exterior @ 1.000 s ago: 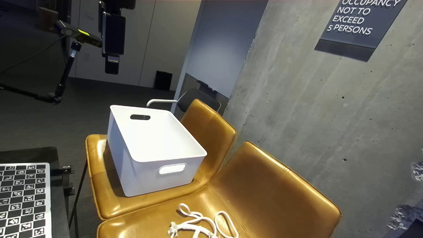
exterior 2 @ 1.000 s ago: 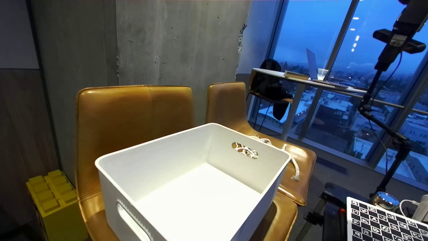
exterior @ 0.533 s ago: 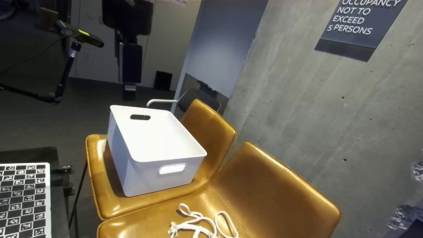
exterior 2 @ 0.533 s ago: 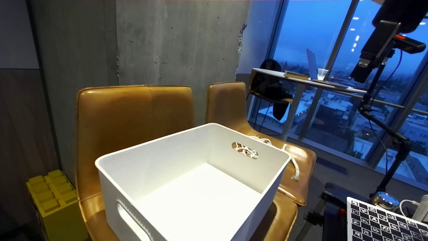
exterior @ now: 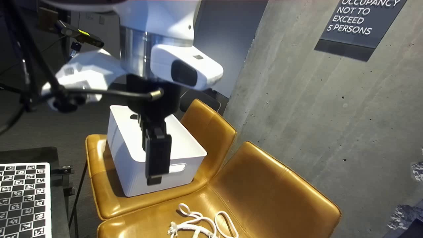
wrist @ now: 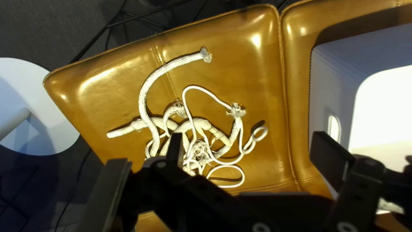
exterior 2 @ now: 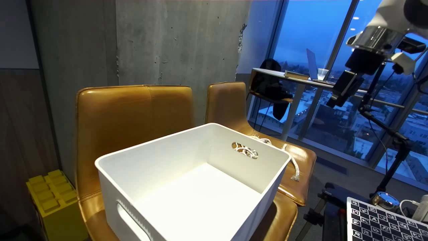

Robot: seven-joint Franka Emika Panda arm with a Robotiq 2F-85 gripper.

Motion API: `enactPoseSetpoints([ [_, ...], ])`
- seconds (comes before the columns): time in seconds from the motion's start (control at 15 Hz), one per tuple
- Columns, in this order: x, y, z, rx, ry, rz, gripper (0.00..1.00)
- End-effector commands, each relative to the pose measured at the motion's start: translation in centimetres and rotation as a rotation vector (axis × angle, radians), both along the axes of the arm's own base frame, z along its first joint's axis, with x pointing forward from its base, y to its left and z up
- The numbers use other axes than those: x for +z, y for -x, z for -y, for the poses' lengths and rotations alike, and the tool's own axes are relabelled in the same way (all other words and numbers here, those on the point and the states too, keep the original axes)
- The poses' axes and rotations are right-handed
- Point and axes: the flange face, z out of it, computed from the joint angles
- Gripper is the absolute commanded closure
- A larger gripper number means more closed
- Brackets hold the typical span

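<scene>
Ropes point(wrist: 196, 122), white and tangled, on a tan chair seat point(wrist: 260, 71), below the wide-spread claw point(wrist: 252, 149)

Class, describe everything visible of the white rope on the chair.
The white rope lies in a tangle on the tan, leather-look seat, beside the storage bin. Thick, braided-looking stretches with some frayed ends mix with thinner, smoother loops; one thick stretch curves away from the tangle. Some is hidden in the wrist view; one piece or several, I cannot tell. Only the seat visibly touches it.
</scene>
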Motion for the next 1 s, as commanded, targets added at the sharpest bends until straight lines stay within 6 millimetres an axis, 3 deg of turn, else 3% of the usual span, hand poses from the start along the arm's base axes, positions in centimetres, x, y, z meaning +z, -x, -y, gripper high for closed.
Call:
enactPoseSetpoints([
  [0.0, -4.6, -1.3, 3.3, 0.011, 0.003, -0.012, 0.0],
  [0.67, -16.6, -3.9, 6.6, 0.003, 0.025, -0.104, 0.0],
  [0.93, -20.0, -4.2, 8.8, -0.013, 0.058, -0.137, 0.0],
])
